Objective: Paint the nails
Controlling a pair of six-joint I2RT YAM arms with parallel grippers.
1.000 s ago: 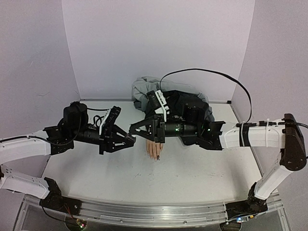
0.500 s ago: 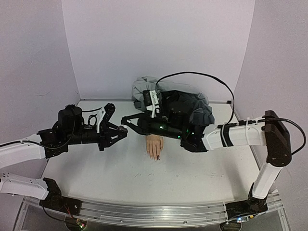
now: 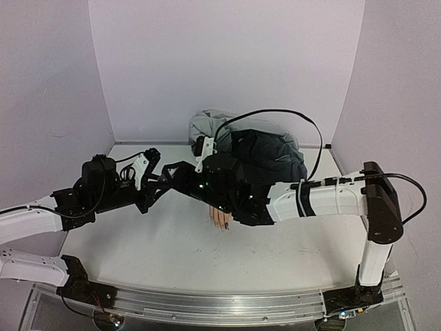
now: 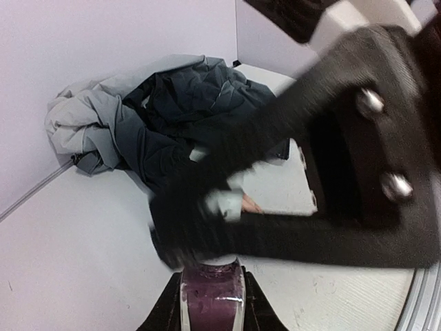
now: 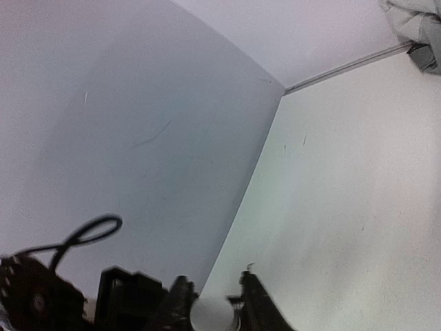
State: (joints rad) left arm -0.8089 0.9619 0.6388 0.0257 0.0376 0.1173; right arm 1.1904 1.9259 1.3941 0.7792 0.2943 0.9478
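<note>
A: Purple glass at the bottom of the left wrist view?
B: Polish bottle [image 4: 212,307], left gripper [image 4: 212,289] clamped on it.
A: Right gripper [image 5: 213,293]?
B: Fingers either side of the white cap [image 5: 210,315]. Squeezing or let go, can't tell.
A: Nails [image 3: 224,225]?
B: On the mannequin hand [image 3: 220,217], flat on the table [image 3: 172,241], mostly under the right arm, fingertips toward the arm bases.

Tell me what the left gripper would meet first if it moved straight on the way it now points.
Probably the right gripper, whose black fingers cross just ahead of the left gripper and the small dark purple bottle it holds; depth is blurred.
</note>
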